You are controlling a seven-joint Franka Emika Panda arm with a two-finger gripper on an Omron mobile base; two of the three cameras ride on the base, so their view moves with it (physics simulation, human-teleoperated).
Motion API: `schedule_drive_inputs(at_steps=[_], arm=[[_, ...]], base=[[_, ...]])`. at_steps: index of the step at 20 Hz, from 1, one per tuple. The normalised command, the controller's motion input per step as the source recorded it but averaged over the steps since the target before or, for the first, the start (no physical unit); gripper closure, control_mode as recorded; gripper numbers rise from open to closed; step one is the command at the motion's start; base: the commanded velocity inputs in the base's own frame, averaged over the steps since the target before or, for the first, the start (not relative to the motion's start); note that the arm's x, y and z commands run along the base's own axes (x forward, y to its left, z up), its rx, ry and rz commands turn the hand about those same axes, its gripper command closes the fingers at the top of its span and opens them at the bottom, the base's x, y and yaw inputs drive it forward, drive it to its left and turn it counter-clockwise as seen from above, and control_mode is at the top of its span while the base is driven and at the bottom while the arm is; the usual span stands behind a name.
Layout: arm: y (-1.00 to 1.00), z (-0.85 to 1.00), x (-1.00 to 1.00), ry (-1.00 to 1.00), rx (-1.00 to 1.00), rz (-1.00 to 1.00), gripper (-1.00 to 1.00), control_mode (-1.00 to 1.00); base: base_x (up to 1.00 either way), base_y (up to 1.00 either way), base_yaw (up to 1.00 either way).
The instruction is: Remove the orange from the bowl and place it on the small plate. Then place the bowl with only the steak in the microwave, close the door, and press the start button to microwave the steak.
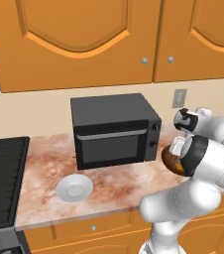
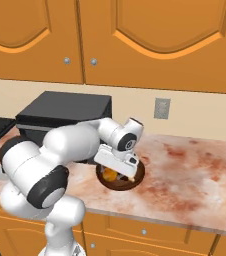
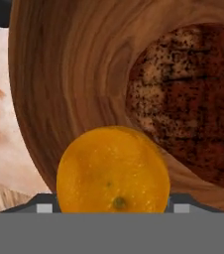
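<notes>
Gripper (image 2: 119, 172) tips on either side of orange (image 3: 113, 170)

Base views: behind arm, left and right, looking down over shared counter (image 1: 124, 183). Hand view: close, into bowl (image 3: 74, 74).

In the right base view, the round, glossy dark-brown wooden bowl (image 2: 135, 179) sits at frame centre on the mottled reddish stone surface (image 2: 195, 170), right of the black boxy toaster oven (image 2: 60, 112). Inside it lie the small round orange fruit (image 3: 113, 171), lower centre of the hand view, and the dark, irregular steak (image 3: 188, 101), upper right. In the left base view, the small round pale plate (image 1: 74, 189) lies lower left of the oven.
</notes>
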Motion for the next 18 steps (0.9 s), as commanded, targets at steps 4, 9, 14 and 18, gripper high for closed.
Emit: schedule_drive_inputs(at_steps=[4,9,14,18], arm=[[0.00,0.57,-0.45,-0.08,0.00,0.00,1.00,-1.00],[0.18,1.00,-0.39,-0.20,0.00,0.00,1.00,-1.00],[0.98,0.85,-0.20,-0.12,-0.07,0.00,1.00,-1.00],[1.00,0.15,-0.18,-0.10,-0.20,0.00,1.00,-1.00]], base=[[0.00,0.00,0.00],[0.00,0.00,0.00],[0.00,0.00,0.00],[0.00,0.00,0.00]])
